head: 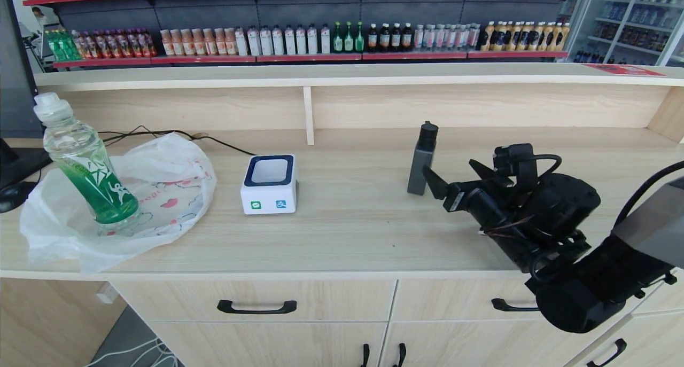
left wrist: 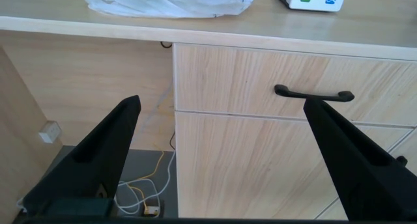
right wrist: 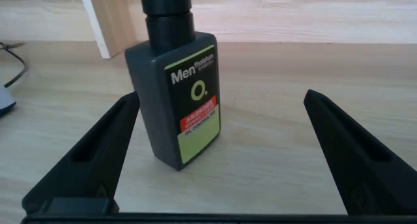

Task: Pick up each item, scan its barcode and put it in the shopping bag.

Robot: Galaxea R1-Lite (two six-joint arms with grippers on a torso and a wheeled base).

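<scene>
Jaws apart, grey bottle (right wrist: 182,107) upright

At the left of the head view, the drink bottle (head: 80,153) is clear, with a white cap and a green label patterned with white leaf-like marks. The shopping bag (head: 176,164) is translucent white with red print. At centre, the scanner (head: 269,188) is white, with a dark blue top rim and one green and one blue icon. Right of centre, the toiletry bottle (head: 422,158) is dark grey with a black cap. Its label has a yellow-green panel, a red band and white letters. The right gripper (head: 450,168) is black. The counter (head: 347,233) is pale wood grain, the drawer handles (head: 256,306) are black, and the shelf edges (head: 310,57) at the top are red.
</scene>
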